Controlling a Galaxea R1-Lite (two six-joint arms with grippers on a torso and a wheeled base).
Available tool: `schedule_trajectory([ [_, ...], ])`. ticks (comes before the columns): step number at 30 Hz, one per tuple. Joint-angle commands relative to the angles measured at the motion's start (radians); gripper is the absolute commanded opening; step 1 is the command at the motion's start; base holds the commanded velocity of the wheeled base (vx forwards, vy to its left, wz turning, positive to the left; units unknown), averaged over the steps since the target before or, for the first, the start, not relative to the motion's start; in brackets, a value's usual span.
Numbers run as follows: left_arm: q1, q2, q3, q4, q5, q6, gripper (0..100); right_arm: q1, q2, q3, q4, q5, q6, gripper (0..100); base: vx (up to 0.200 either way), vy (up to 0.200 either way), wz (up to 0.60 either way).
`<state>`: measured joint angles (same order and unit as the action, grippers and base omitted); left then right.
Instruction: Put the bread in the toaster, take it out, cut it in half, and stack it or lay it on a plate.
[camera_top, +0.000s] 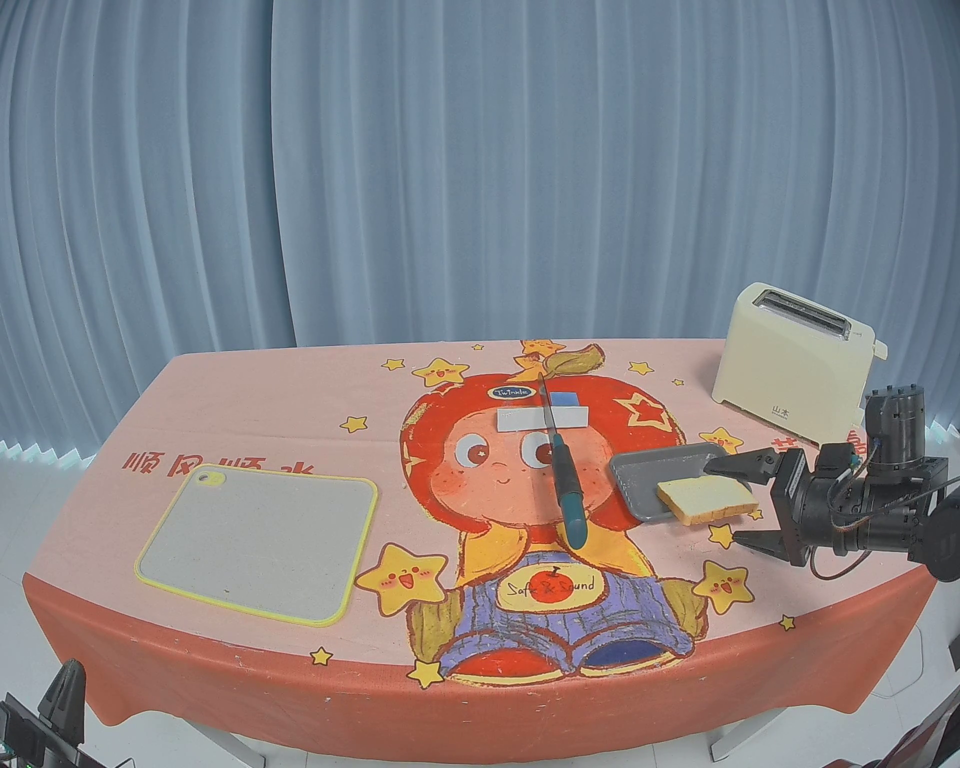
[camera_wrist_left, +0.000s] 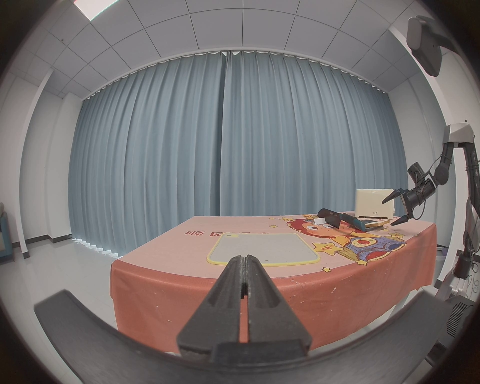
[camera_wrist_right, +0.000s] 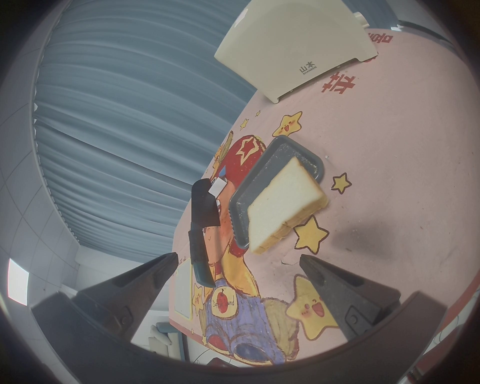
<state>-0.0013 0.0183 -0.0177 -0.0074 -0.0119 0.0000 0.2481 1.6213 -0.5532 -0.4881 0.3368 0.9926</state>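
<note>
A slice of bread (camera_top: 706, 497) (camera_wrist_right: 283, 202) lies half on the near right corner of a dark grey plate (camera_top: 650, 474) (camera_wrist_right: 260, 181), overhanging onto the cloth. My right gripper (camera_top: 737, 502) (camera_wrist_right: 239, 272) stands open just right of the slice, its fingers wide apart and level with it. The cream toaster (camera_top: 795, 361) (camera_wrist_right: 292, 42) stands at the far right. A knife with a teal handle (camera_top: 567, 486) (camera_wrist_right: 200, 235) rests mid-table on a small block. My left gripper (camera_wrist_left: 244, 295) is shut, low beyond the table's near left corner.
A grey cutting board with a yellow rim (camera_top: 258, 541) (camera_wrist_left: 263, 248) lies at the near left. The pink patterned cloth (camera_top: 300, 400) covers the whole table, and blue curtains hang behind it.
</note>
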Motion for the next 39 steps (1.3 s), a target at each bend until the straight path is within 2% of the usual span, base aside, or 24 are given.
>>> schedule_trajectory([
  [1, 0.000, 0.002, 0.018, 0.000, 0.000, 0.000, 0, -0.003, 0.026, -0.005, -0.001, 0.001, 0.001, 100, 0.000, 0.000, 0.00],
  [3, 0.000, 0.002, 0.018, 0.000, 0.000, 0.000, 0, -0.012, 0.028, -0.013, 0.000, 0.016, 0.009, 100, 0.000, 0.000, 0.00],
  [5, 0.000, 0.002, 0.018, 0.000, 0.000, 0.000, 0, -0.033, 0.031, -0.027, 0.000, 0.042, 0.044, 100, 0.000, 0.000, 0.00],
  [8, 0.000, 0.002, 0.018, 0.000, 0.000, 0.000, 0, -0.041, 0.048, -0.042, 0.000, 0.056, 0.075, 100, 0.000, 0.000, 0.00],
  [20, 0.000, 0.002, 0.018, 0.000, 0.000, 0.000, 0, -0.101, 0.121, -0.068, -0.014, 0.079, 0.080, 100, 0.000, 0.000, 0.00],
  [27, 0.000, 0.002, 0.018, 0.000, 0.000, 0.000, 0, -0.125, 0.154, -0.088, -0.026, 0.077, 0.081, 100, 0.000, 0.000, 0.00],
  [39, 0.000, 0.002, 0.018, 0.000, 0.000, 0.000, 0, -0.135, 0.170, -0.102, -0.027, 0.079, 0.083, 100, 0.000, 0.000, 0.00],
])
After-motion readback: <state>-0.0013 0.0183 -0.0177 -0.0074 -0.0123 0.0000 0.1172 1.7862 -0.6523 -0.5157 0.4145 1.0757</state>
